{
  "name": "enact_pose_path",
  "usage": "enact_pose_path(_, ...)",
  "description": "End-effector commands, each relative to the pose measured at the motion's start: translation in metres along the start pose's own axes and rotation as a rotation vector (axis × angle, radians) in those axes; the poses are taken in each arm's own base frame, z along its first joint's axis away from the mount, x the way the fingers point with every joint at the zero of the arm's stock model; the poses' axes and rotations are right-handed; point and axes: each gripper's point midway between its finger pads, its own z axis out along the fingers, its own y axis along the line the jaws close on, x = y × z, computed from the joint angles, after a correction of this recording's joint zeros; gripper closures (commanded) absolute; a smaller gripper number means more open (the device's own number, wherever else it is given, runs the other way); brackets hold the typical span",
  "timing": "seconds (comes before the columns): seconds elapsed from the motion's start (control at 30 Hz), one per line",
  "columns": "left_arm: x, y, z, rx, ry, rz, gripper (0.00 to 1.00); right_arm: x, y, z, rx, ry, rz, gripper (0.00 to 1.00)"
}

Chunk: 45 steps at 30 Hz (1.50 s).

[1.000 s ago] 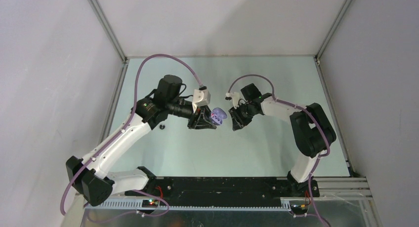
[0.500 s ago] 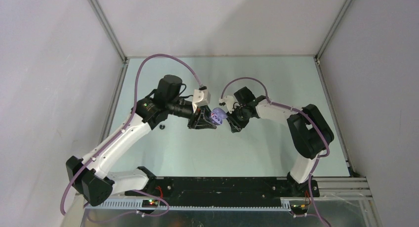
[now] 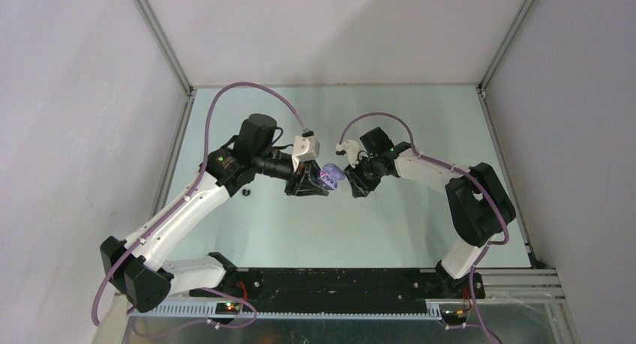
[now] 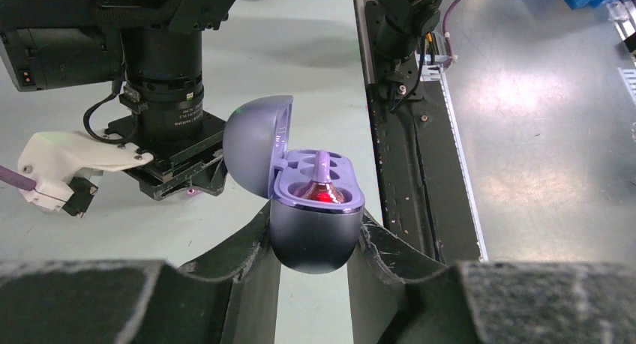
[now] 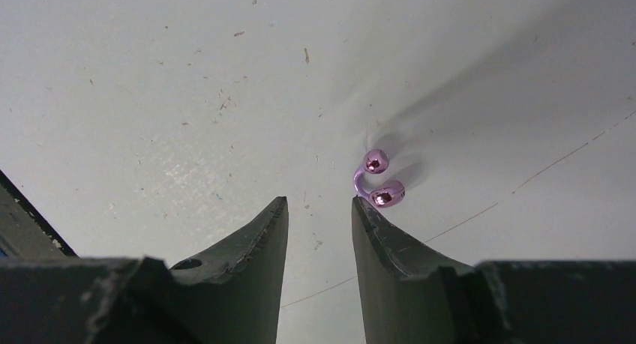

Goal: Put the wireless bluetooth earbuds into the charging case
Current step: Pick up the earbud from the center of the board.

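Two robot arms reach over the middle of a pale green table [image 3: 300,231], seen from above. The left gripper [image 3: 319,183] is clamped on the charging case [image 4: 309,231], one finger pressing each side of its lower half. The case is a rounded, egg-like shell, greyish purple, held above the table with its domed lid hinged wide open. Inside, a pale purple earbud [image 4: 322,164] stands in one well, stem up, over a red glow.

The right gripper [image 3: 354,186] is low over the table, far below the case. Its jaws stand apart and nothing lies between them. In the right wrist view a second pale purple earbud [image 5: 379,180] shows as two shiny rounded ends joined by a short curved stem. It sits at the tip of one finger [image 5: 375,231]; whether they touch cannot be told.

A small dark object [image 3: 246,192], too small to identify, lies on the table by the left arm.

Both grippers are well apart from the metal frame rails [image 3: 174,157] along the left, right and far edges, and from the black base bar [image 3: 337,280] at the near edge.
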Motion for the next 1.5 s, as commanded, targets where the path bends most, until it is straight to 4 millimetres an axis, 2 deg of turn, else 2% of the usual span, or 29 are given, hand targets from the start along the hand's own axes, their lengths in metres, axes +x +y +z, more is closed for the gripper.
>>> enact_pose_path(0.0, -0.009, -0.001, -0.004, -0.014, -0.028, 0.029, 0.92, -0.008, -0.002, -0.003, -0.006, -0.006, 0.027, 0.59)
enact_pose_path(0.3, -0.01, -0.002, -0.005, -0.014, -0.028, 0.033, 0.92, -0.01, 0.007, -0.014, -0.085, -0.015, 0.102, 0.61)
enact_pose_path(0.43, -0.01, -0.002, -0.005, -0.012, -0.028, 0.031, 0.92, -0.007, 0.01, -0.012, -0.114, -0.007, 0.122, 0.61)
enact_pose_path(0.6, -0.011, -0.003, -0.006, -0.014, -0.029, 0.035, 0.92, -0.005, 0.002, -0.01, -0.083, 0.001, 0.106, 0.61)
enact_pose_path(0.77, -0.01, -0.002, -0.005, -0.011, -0.027, 0.031, 0.92, -0.012, 0.001, -0.015, -0.072, -0.013, -0.018, 0.6)
enact_pose_path(0.9, -0.011, -0.002, -0.005, -0.01, -0.026, 0.03, 0.92, -0.02, -0.004, -0.019, 0.008, -0.011, -0.183, 0.6)
enact_pose_path(0.97, -0.011, -0.002, -0.005, -0.011, -0.026, 0.032, 0.92, -0.021, -0.013, -0.018, 0.069, 0.003, -0.231, 0.6)
enact_pose_path(1.13, -0.01, -0.002, -0.005, -0.014, -0.025, 0.033, 0.92, -0.02, -0.034, -0.009, 0.163, 0.045, -0.304, 0.67)
enact_pose_path(1.23, -0.01, -0.001, -0.005, -0.015, -0.024, 0.034, 0.92, -0.017, -0.044, -0.003, 0.198, 0.068, -0.326, 0.68)
enact_pose_path(1.47, -0.008, 0.0, -0.004, -0.011, -0.021, 0.029, 0.92, -0.016, -0.041, 0.001, 0.17, 0.069, -0.347, 0.67)
